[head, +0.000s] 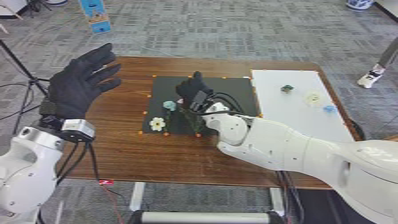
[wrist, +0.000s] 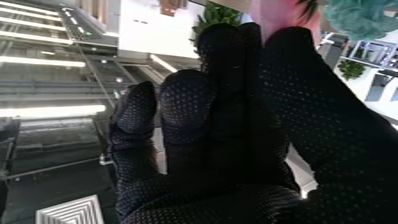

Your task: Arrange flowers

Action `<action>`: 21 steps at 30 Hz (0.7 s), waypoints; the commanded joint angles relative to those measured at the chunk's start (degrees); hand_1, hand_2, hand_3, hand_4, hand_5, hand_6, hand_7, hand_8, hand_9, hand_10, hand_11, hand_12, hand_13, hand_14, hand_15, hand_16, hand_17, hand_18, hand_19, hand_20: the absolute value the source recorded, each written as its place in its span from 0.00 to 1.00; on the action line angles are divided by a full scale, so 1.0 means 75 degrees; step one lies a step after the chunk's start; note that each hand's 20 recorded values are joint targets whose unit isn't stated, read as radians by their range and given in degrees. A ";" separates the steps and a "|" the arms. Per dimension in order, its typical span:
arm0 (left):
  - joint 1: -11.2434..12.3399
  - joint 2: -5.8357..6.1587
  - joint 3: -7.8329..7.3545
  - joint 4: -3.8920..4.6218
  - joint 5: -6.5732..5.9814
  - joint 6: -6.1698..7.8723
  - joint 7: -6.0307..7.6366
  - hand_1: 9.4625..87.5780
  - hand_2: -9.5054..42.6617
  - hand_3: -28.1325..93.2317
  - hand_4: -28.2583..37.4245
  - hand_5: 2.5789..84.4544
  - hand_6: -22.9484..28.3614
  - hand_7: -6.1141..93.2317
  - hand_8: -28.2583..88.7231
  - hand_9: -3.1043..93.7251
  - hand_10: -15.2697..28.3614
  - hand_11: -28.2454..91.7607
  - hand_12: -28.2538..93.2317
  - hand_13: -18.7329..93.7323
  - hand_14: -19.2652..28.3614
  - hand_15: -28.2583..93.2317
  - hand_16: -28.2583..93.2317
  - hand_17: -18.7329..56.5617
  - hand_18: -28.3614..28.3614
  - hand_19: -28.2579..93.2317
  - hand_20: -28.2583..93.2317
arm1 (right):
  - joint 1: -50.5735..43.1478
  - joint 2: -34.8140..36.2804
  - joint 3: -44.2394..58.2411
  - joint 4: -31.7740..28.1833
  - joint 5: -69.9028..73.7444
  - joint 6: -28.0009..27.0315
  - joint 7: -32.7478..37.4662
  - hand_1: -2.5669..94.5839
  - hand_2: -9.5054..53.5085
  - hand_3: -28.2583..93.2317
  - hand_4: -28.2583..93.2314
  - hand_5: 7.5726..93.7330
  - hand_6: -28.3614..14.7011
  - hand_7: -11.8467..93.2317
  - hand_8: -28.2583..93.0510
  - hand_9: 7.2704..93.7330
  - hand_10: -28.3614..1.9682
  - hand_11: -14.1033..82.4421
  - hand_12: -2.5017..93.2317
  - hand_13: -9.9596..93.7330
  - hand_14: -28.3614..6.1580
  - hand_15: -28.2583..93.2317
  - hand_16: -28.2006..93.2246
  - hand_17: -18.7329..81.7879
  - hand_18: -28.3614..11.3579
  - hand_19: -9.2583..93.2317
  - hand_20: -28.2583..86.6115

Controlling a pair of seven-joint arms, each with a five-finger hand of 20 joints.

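Past your right hand (wrist: 222, 165), you see 1 teal flower (wrist: 360, 17), green leaves (wrist: 216, 17) and something pink (wrist: 274, 11), partly hidden.

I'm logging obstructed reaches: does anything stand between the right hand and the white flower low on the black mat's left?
Yes: in the head view, the blue-green flower appears between the right hand and the white flower, over the black mat.

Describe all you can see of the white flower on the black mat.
The white flower is a pale, petalled bloom with a yellowish centre, facing up near the near left corner of the black mat. The teal flower lies just beyond it, apart. The right hand isn't touching it. I can't tell its material.
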 commanded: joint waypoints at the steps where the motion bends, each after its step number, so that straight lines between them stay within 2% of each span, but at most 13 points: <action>1: -0.0087 0.0005 0.0045 0.0016 -0.0002 -0.0065 0.0000 0.13 0.05 0.79 0.00 0.27 0.50 0.23 0.16 0.24 0.58 0.37 0.36 0.33 0.68 0.36 0.27 0.08 0.90 0.56 0.29 | 0.0175 -0.0182 -0.0021 0.0048 -0.0171 0.0076 0.0118 0.51 0.00 0.89 0.00 0.67 0.76 0.64 0.23 0.77 0.71 0.45 0.56 0.66 0.63 0.83 0.59 0.42 0.23 0.85 0.74; 5: -0.0108 0.0012 0.0051 0.0023 -0.0005 -0.0079 -0.0002 0.13 0.05 0.79 0.00 0.27 0.50 0.23 0.16 0.24 0.58 0.37 0.36 0.33 0.68 0.36 0.27 0.08 0.90 0.56 0.29 | 0.0130 -0.0099 0.0071 -0.0098 -0.0157 -0.0310 0.0118 0.48 0.00 0.87 0.00 0.64 0.76 0.59 0.22 0.75 0.74 0.39 0.53 0.64 0.62 0.85 0.54 0.41 0.23 0.84 0.74; 11: -0.0081 -0.0002 0.0024 0.0013 -0.0004 -0.0049 -0.0022 0.13 0.05 0.79 0.00 0.27 0.50 0.23 0.16 0.24 0.58 0.37 0.36 0.33 0.68 0.36 0.27 0.08 0.90 0.56 0.29 | 0.0078 -0.0029 0.0169 -0.0150 -0.0238 -0.0689 0.0173 0.44 0.00 0.88 0.00 0.59 0.75 0.55 0.21 0.66 0.70 0.49 0.40 0.61 0.59 0.86 0.51 0.39 0.23 0.83 0.74; 21: -0.0067 -0.0014 0.0026 0.0011 -0.0010 -0.0060 -0.0019 0.13 0.06 0.79 0.00 0.27 0.50 0.23 0.16 0.24 0.58 0.37 0.36 0.33 0.68 0.36 0.27 0.08 0.90 0.56 0.29 | 0.0198 -0.0049 -0.0004 0.0047 -0.0418 -0.0801 0.0517 0.45 0.00 0.89 0.00 0.58 0.74 0.54 0.21 0.64 0.70 0.49 0.38 0.59 0.58 0.86 0.50 0.39 0.23 0.83 0.74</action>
